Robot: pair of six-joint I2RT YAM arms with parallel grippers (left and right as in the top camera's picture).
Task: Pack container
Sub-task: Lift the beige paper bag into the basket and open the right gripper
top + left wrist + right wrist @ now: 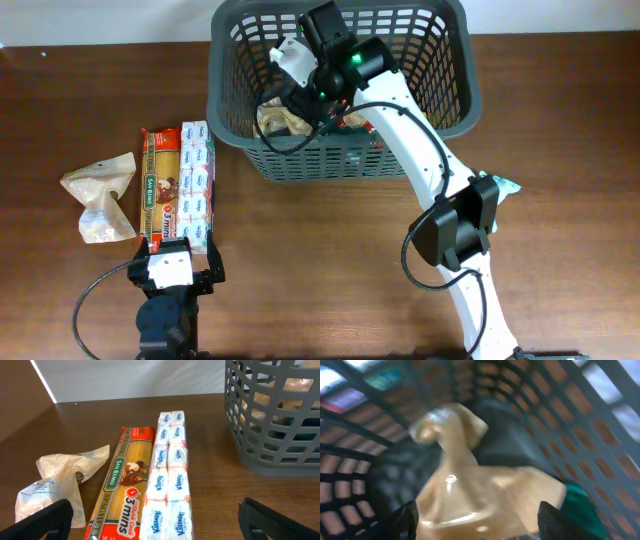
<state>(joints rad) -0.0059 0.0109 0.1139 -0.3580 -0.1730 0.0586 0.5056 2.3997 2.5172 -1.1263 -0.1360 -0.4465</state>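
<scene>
The dark grey container (330, 162) sits at the table's far side. My right gripper (481, 522) is inside it, fingers either side of a tan bag (470, 485); the view is too blurred to tell whether they pinch it. My left gripper (160, 525), jaws spread and empty, is well apart from the container.

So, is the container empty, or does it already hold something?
Not empty: a tan bag and a teal item lie inside the container, behind its lattice walls.
</scene>
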